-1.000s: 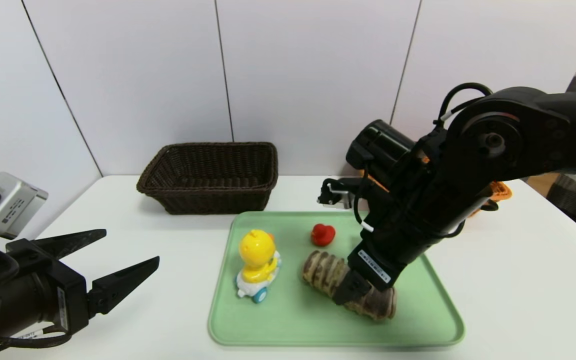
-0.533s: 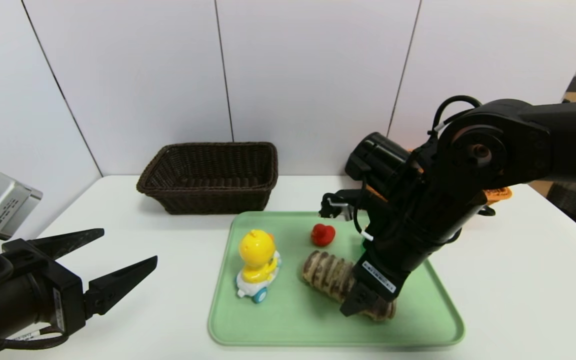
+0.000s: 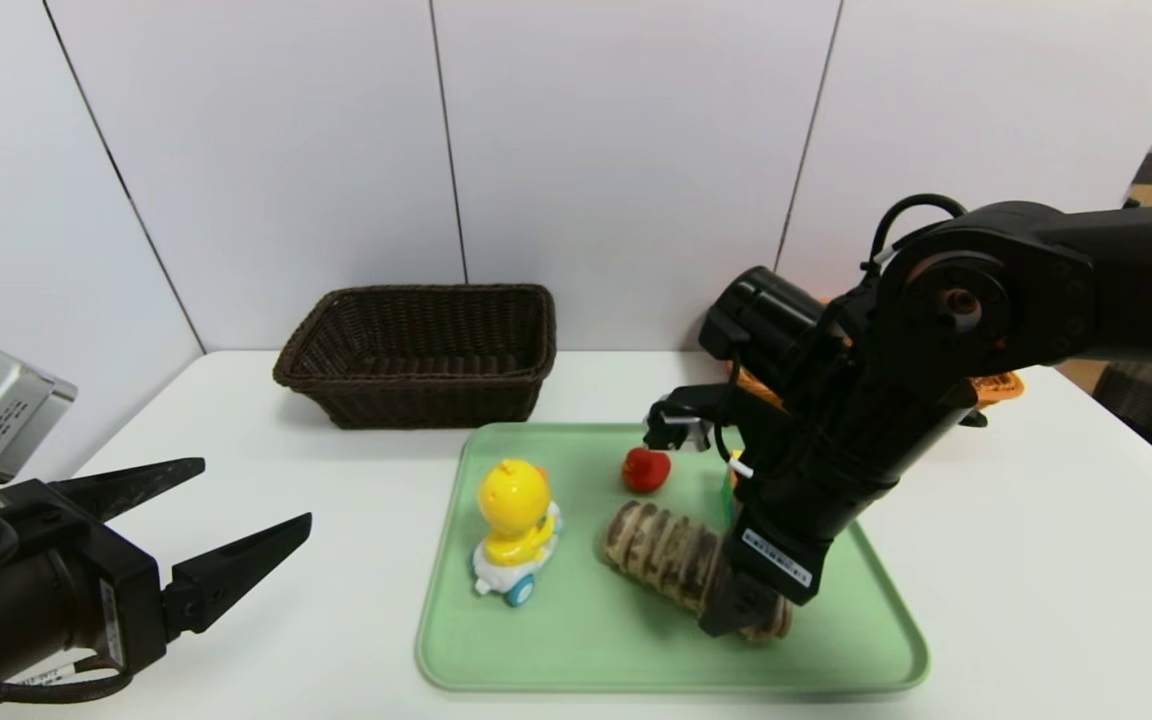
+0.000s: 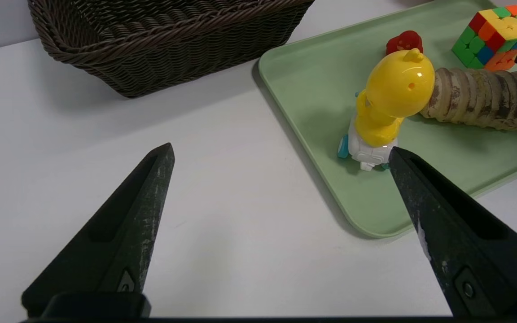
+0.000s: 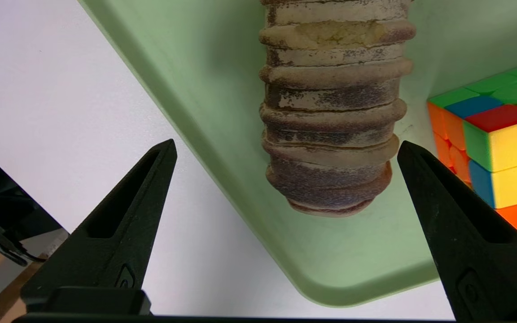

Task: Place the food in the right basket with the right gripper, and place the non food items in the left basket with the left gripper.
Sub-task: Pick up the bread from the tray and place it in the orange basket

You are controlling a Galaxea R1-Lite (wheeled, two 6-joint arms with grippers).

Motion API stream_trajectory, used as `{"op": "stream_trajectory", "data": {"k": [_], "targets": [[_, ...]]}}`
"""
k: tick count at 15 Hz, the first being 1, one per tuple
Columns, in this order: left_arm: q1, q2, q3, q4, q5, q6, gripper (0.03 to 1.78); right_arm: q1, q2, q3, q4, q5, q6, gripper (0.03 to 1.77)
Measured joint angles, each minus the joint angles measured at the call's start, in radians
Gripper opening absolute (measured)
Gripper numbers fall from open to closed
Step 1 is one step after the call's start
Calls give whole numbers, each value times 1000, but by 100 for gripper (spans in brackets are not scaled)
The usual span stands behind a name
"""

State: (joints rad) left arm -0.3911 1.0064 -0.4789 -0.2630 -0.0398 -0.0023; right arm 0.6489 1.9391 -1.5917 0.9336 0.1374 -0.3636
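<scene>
The food, a ridged brown-and-cream loaf (image 3: 671,565), lies on the green tray (image 3: 586,640). My right gripper (image 3: 741,610) hangs open over the loaf's near right end; in the right wrist view that end of the loaf (image 5: 330,112) sits between the spread jaws of the gripper (image 5: 285,144), untouched. The puzzle cube (image 5: 496,139) stands just beside it, hidden by the arm in the head view. The yellow duck toy (image 3: 513,525) and red duck (image 3: 645,468) stand on the tray. My left gripper (image 3: 256,492) waits open at the left, holding nothing.
The dark brown left basket (image 3: 421,350) stands at the back left of the table. The orange right basket (image 3: 996,385) is mostly hidden behind my right arm. White table lies between my left gripper (image 4: 281,148) and the tray's edge (image 4: 375,224).
My right gripper has slid along the loaf toward its near right end and dropped a little. The left arm has barely shifted.
</scene>
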Motion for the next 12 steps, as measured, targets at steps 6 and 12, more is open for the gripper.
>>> {"op": "stream_trajectory", "data": {"k": [6, 12], "targets": [[0, -4, 6, -1, 1, 0, 169, -3, 42, -70, 0, -8, -16, 170], [0, -4, 7, 0, 1, 0, 169, -3, 103, -133, -1, -14, -37, 170]]}}
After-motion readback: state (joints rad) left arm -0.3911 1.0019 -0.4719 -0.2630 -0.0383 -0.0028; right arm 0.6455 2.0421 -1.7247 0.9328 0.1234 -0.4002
